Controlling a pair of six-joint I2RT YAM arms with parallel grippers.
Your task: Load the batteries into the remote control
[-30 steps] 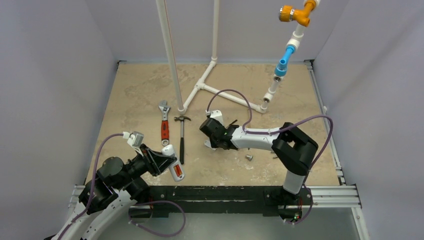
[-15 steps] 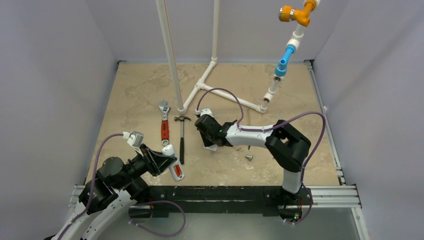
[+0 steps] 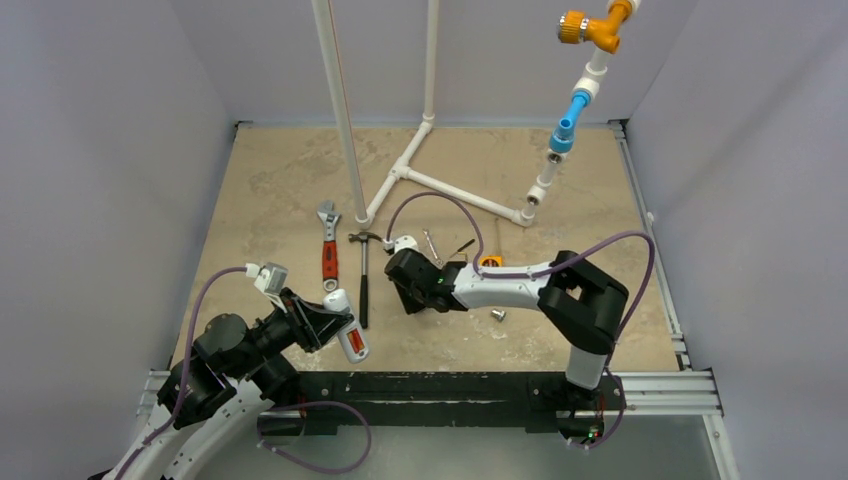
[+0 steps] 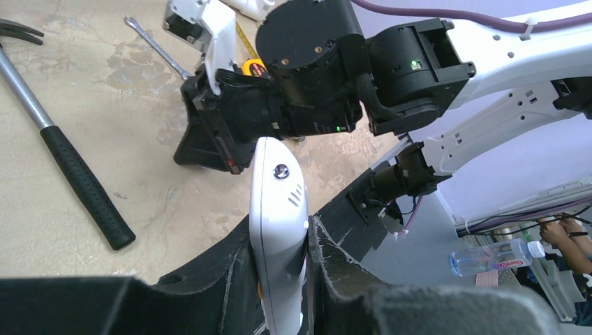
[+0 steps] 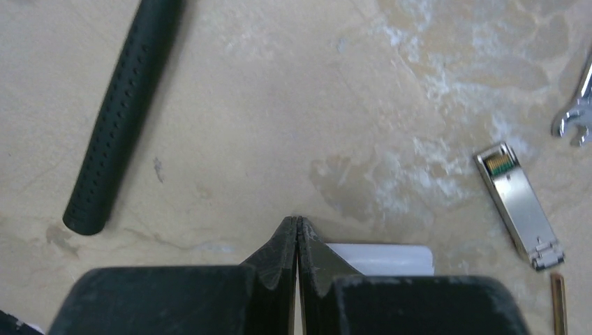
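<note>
Seen from above, the left pincer point(image 3: 338, 322) grasps the remote control point(image 3: 350, 337) clear of the surface point(image 3: 280, 190) at the near left. The orange-red batteries point(image 3: 355, 341) show in its upturned recess. The right pincer point(image 3: 408, 292) hangs low just beside the hammer point(image 3: 363, 285), near the remote. If it rose to the handset's height and swung in, it could strike the handset's tip and twist it in the grip, or knock a cell loose.

In the left wrist view the handset is clamped by its front and back faces between both fingers point(image 4: 230, 269), with much of its length jutting free. The right arm's black wrist looms just past its far end. That overhang would give any nudge leverage.

In the right wrist view the jaws are clenched tight, with nothing between the tips. A white flat piece point(image 5: 380, 257), perhaps the battery cover, lies just under them; I cannot tell whether they touch it. Clenched jaws cannot pick it up, and pressing down might only skid it towards the metal transceiver module point(image 5: 520, 206).
</note>
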